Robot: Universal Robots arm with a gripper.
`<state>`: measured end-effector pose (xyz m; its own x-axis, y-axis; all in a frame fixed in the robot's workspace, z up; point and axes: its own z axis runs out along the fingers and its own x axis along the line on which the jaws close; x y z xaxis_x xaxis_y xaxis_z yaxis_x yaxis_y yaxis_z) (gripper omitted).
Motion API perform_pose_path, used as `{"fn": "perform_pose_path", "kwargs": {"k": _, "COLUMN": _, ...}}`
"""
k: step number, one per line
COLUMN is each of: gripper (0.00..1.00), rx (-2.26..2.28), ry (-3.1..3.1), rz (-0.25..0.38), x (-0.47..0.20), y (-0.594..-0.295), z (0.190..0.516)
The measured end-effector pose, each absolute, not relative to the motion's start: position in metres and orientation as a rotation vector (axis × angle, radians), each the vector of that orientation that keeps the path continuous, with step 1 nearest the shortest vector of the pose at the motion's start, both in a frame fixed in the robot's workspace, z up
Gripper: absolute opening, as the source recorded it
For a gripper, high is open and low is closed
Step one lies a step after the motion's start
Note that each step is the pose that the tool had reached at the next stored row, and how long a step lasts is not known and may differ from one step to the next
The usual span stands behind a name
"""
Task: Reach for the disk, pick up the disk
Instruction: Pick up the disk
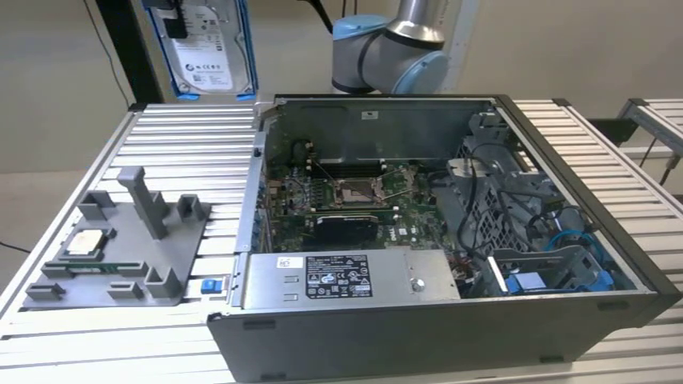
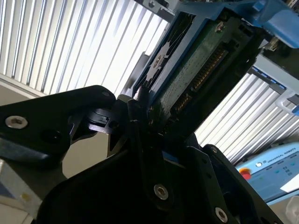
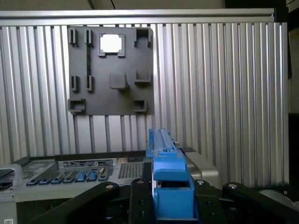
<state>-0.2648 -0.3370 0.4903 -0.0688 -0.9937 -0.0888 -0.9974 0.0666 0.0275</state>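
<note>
The disk, a silver-grey hard drive with a white label in a bright blue bracket, hangs upright high over the table's far edge, at the exterior view's upper left. My gripper is shut on its top end. In the second wrist view the disk shows its green circuit-board side, clamped between the black fingers of the gripper. In the first wrist view the blue bracket edge of the disk stands between the fingers of the gripper.
An open computer case takes up the table's middle and right. A grey fixture plate carrying a square silver chip lies on the slatted table at the left. The arm's base stands behind the case.
</note>
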Motion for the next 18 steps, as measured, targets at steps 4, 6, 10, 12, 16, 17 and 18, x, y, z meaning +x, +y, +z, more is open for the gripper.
{"fn": "perform_pose_path", "kwargs": {"k": 4, "gripper": 0.0, "rx": -2.111, "ry": 2.26, "rz": 0.125, "x": -0.257, "y": -0.337, "z": 0.49}}
{"fn": "perform_pose_path", "kwargs": {"k": 6, "gripper": 0.0, "rx": -2.112, "ry": 2.26, "rz": 0.125, "x": -0.253, "y": -0.337, "z": 0.49}}
{"fn": "perform_pose_path", "kwargs": {"k": 10, "gripper": 0.0, "rx": -2.111, "ry": 2.26, "rz": 0.125, "x": -0.245, "y": -0.337, "z": 0.49}}
{"fn": "perform_pose_path", "kwargs": {"k": 12, "gripper": 0.0, "rx": -2.112, "ry": 2.26, "rz": 0.125, "x": -0.24, "y": -0.337, "z": 0.49}}
{"fn": "perform_pose_path", "kwargs": {"k": 16, "gripper": 0.0, "rx": -2.112, "ry": 2.26, "rz": 0.125, "x": -0.232, "y": -0.337, "z": 0.49}}
{"fn": "perform_pose_path", "kwargs": {"k": 17, "gripper": 0.0, "rx": -2.111, "ry": 2.26, "rz": 0.125, "x": -0.23, "y": -0.337, "z": 0.49}}
{"fn": "perform_pose_path", "kwargs": {"k": 18, "gripper": 0.0, "rx": -2.112, "ry": 2.26, "rz": 0.125, "x": -0.228, "y": -0.337, "z": 0.49}}
